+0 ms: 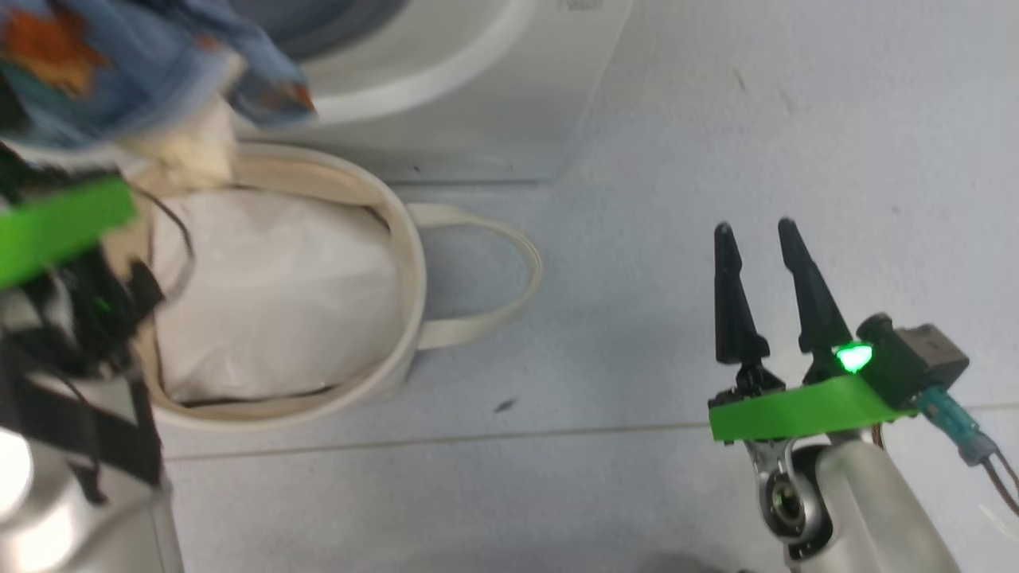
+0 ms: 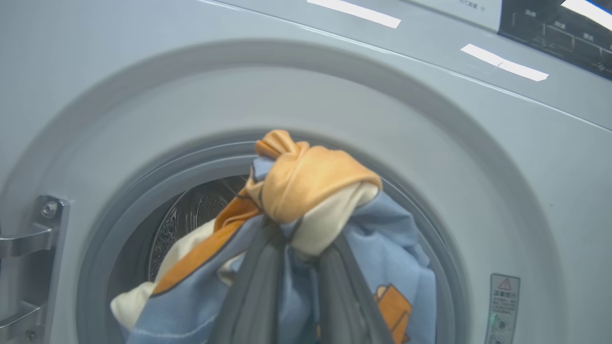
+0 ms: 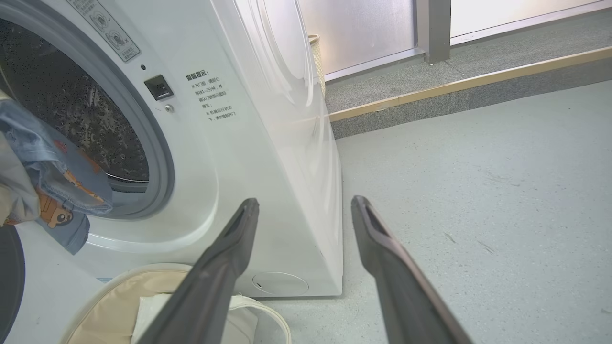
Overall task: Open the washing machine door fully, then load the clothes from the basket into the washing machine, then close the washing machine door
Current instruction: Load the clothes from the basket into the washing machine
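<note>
Left end effector (image 2: 303, 236) was noted pinching the clothes (image 2: 306, 186). The light blue garment with orange and tan parts was bunched over the tips of the dark fingers (image 2: 258, 291) and hung down on both sides of them. The bundle was held up in front of the round opening of the washing machine (image 2: 430, 143), about level with the grey gasket (image 2: 124, 210). The perforated steel drum (image 2: 191, 215) was visible behind it. Whether any cloth had crossed the gasket could not be told. A metal hinge bracket (image 2: 28, 239) was noted left of the opening, and a small warning sticker (image 2: 503, 301) at its lower right.

In the head view the clothes (image 1: 119, 72) were seen blurred at top left, raised over the far rim of the basket (image 1: 410, 263); contact with the rim could not be told. The basket was set on the floor (image 1: 716, 119), just in front of the machine (image 1: 478, 95). White liner cloth (image 1: 279, 302) was seen inside it, and one loop handle (image 1: 509, 263) lay out to the right.

Right end effector (image 1: 755, 228) was spread wide with nothing held, over bare floor and well apart from the basket, to its right. In the right wrist view its fingers (image 3: 224, 267) were pointed toward the machine's lower front corner. The clothes (image 3: 52, 191) were seen at the left edge against the drum opening, with the basket (image 3: 110, 301) below.
</note>
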Robot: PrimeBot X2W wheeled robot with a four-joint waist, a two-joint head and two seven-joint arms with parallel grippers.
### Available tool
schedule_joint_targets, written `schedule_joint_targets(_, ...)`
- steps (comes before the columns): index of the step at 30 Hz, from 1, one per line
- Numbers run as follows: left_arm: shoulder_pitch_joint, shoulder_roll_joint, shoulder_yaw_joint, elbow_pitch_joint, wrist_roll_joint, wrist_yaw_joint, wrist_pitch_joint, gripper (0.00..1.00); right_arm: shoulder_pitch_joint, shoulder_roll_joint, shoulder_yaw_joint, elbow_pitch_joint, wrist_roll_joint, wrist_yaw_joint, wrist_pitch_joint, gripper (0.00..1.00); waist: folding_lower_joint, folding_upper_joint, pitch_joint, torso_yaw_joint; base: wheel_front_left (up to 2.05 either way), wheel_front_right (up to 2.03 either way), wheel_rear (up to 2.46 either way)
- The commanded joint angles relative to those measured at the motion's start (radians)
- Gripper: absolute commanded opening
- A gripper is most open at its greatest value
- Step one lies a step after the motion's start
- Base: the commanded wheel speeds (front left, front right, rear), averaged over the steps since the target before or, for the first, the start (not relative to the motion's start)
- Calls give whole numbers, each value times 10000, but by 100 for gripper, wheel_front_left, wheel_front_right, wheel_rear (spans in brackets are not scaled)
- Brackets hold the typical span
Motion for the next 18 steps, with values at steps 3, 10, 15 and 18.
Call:
schedule_joint_targets(3, -1311, 212, 851, 212, 160, -295, -45, 0, -351, 53, 285, -440, -55, 0, -122, 100, -3, 0, 1378, -593, 0, 0, 0)
schedule_joint_targets(10, -3712, 212, 1817, 1483, 611, -820, -45, 0, -810, 53, 430, -567, 146, 0, -122, 100, -3, 0, 2705, -1078, 0, 0, 0)
schedule_joint_targets(15, -5108, 212, 2248, 2244, 859, -1049, -45, 0, -1015, 53, 511, -622, 259, 0, -122, 100, -3, 0, 3396, -1318, 0, 0, 0)
schedule_joint_targets(18, -5746, 212, 2235, 2773, 1114, -1131, -45, 0, -1112, 53, 549, -647, 283, 0, -122, 100, -3, 0, 3710, -1393, 0, 0, 0)
